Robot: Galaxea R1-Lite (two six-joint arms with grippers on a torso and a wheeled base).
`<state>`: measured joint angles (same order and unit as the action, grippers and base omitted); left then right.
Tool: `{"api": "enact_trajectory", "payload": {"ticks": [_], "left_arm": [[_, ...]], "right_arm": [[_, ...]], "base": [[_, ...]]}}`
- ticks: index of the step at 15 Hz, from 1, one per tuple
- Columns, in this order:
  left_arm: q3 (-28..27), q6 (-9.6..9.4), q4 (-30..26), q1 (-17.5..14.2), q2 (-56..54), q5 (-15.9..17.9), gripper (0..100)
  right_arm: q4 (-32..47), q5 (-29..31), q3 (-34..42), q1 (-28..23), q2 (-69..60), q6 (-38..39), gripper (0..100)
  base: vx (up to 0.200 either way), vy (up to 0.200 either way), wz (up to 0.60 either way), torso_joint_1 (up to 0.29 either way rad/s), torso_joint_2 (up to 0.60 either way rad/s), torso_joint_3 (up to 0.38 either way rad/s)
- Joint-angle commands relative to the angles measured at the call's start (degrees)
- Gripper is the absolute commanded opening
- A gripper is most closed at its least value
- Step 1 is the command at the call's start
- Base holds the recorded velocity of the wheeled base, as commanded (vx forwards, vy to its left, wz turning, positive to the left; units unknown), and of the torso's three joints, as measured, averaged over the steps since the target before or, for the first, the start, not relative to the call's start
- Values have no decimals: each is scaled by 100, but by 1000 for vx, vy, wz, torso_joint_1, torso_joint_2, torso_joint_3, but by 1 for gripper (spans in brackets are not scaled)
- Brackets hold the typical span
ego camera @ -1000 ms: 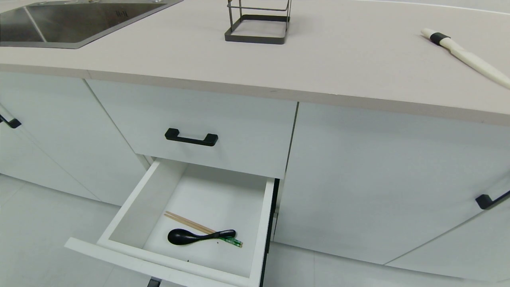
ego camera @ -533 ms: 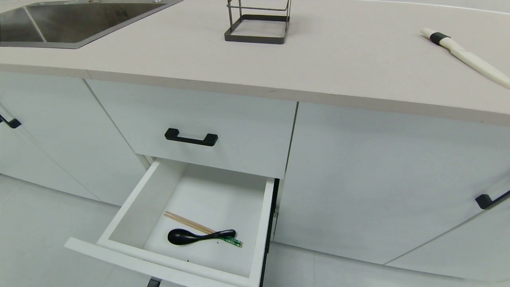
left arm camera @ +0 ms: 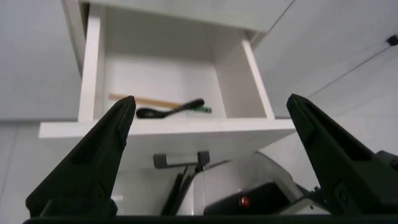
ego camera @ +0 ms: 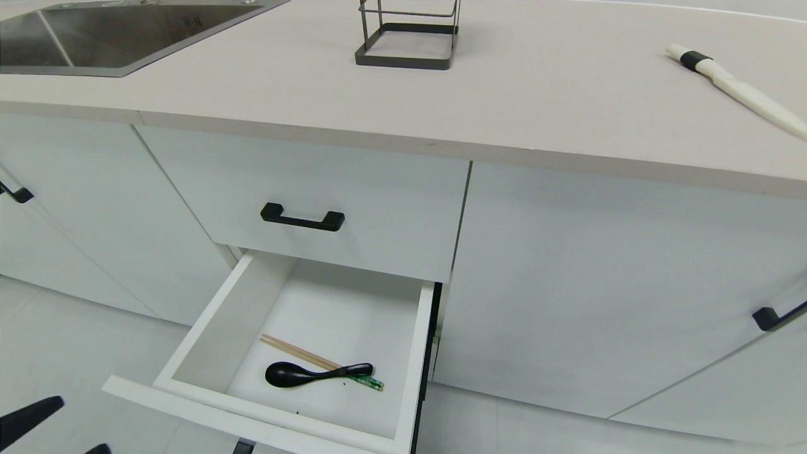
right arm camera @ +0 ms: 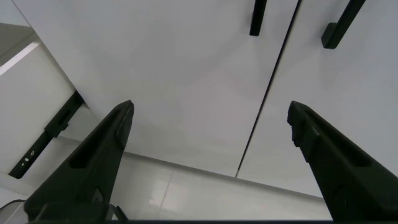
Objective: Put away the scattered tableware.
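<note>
Beige surface (ego camera: 504, 94) carries white knife (ego camera: 737, 88), unstowed; black spoon (ego camera: 309, 374), chopsticks (ego camera: 293, 349) already in open drawer (ego camera: 217, 315); my left gripper (left arm camera: 208, 106), jaws apart, just moved level beside drawer front; right gripper (right arm camera: 210, 111) apart too.

Left gripper (left arm camera: 210, 102), two fingers (left arm camera: 93, 168) finished in matte black, shaped as long flat-sided wedges, broad at the root, tapered to blunt tips, right gripper (right arm camera: 210, 107), fitted with a matching black wedge pair, dull sheen noted along the edges

The left tool (left arm camera: 211, 106) and the right tool (right arm camera: 210, 109) both stand spread wide, their tips well apart.
</note>
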<state>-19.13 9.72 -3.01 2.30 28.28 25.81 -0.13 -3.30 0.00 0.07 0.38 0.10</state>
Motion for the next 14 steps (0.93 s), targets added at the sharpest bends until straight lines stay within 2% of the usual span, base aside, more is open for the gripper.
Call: {"api": "enact_trajectory", "payload": {"ticks": [1, 2, 3, 4, 5, 8, 11, 12, 14], "left_arm": [[155, -5, -15, 420, 1338, -49, 100], [172, -5, -33, 587, 1443, -76, 100], [172, 4, -174, 1123, 1637, -85, 100], [111, 22, -393, 1475, 1645, -85, 100], [49, 13, -578, 1607, 1645, -32, 100], [67, 13, -718, 1738, 1496, 82, 100], [190, -5, -956, 1782, 1628, 47, 100], [296, -66, -938, 1774, 1760, -14, 100], [454, -409, -894, 1677, 2111, -331, 100]], "right_arm": [[-4, -4, 0, 1, 24, -1, 100], [-4, -4, 0, 1, 24, -1, 100], [-4, -4, 0, 1, 24, -1, 100], [-4, -4, 0, 1, 24, -1, 100], [-4, -4, 0, 1, 24, -1, 100], [-4, -4, 0, 1, 24, -1, 100], [-4, -4, 0, 1, 24, -1, 100], [-4, -4, 0, 1, 24, -1, 100], [-4, -4, 0, 1, 24, -1, 100]], "base": [[0, 0, 0, 0, 0, 0], [0, 0, 0, 0, 0, 0], [0, 0, 0, 0, 0, 0], [0, 0, 0, 0, 0, 0], [0, 0, 0, 0, 0, 0], [0, 0, 0, 0, 0, 0], [0, 0, 0, 0, 0, 0], [0, 0, 0, 0, 0, 0], [0, 0, 0, 0, 0, 0]]}}
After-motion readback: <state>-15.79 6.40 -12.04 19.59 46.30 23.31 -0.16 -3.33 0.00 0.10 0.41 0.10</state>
